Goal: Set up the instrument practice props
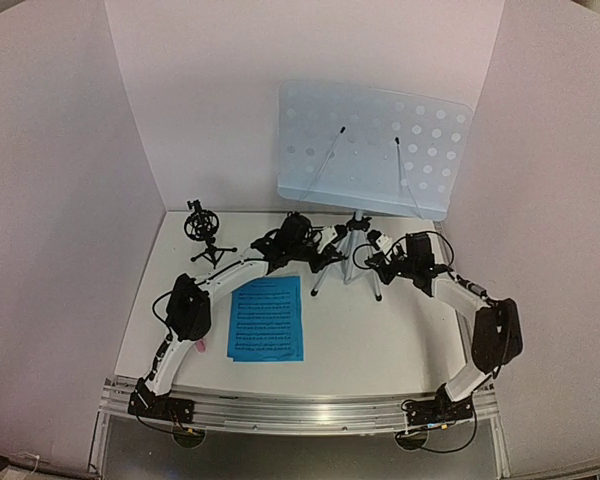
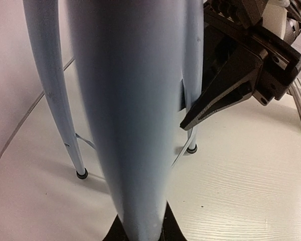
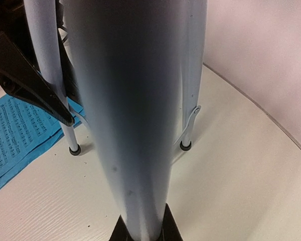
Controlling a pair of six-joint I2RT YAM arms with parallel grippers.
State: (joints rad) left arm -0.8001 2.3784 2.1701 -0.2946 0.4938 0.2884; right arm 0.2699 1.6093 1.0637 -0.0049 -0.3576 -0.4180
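Mid-frame, left gripper (image 1: 330, 257) and right gripper (image 1: 373, 263) each clamp a silver tripod (image 1: 356, 229) leg — beneath the pale blue perforated music stand (image 1: 375, 150).

White table (image 1: 380, 340): blue music sheets (image 1: 267, 318) flat (stacked), silver tripod (image 1: 354, 235), black mic holder (image 1: 203, 233).

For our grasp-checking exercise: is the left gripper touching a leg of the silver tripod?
Touching. Left wrist view: the left gripper is clamped on the tripod leg, with no gap showing.

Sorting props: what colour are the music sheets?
The music sheets are bright blue, clearest in the top view.
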